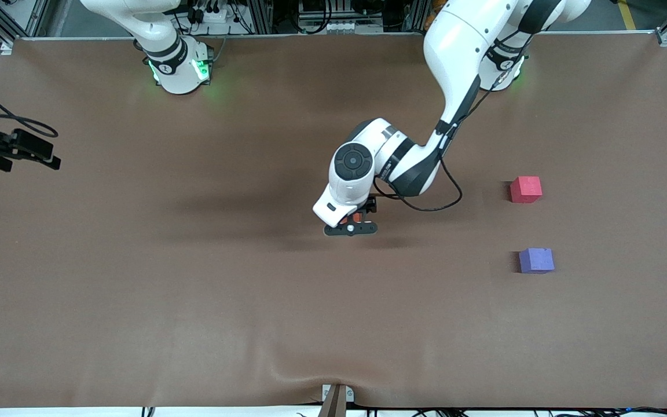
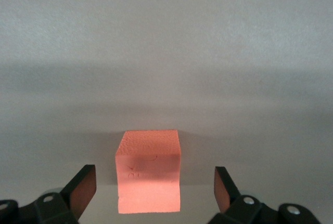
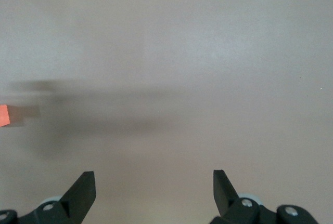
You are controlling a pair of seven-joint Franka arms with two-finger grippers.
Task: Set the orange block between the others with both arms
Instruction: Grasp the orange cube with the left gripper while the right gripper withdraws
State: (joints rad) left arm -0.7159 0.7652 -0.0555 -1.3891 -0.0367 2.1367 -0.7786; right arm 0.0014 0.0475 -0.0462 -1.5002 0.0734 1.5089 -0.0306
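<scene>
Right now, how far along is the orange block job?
Barely begun. The left pincer is open above the orange block, not gripping yet. The right pincer waits open. Left: carrying it between the red-pink cube and purple-blue cube.

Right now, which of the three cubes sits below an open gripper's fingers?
The orange block, mid-table, below the open left gripper. The red-pink cube and purple-blue cube sit untouched toward the left arm's end.
</scene>
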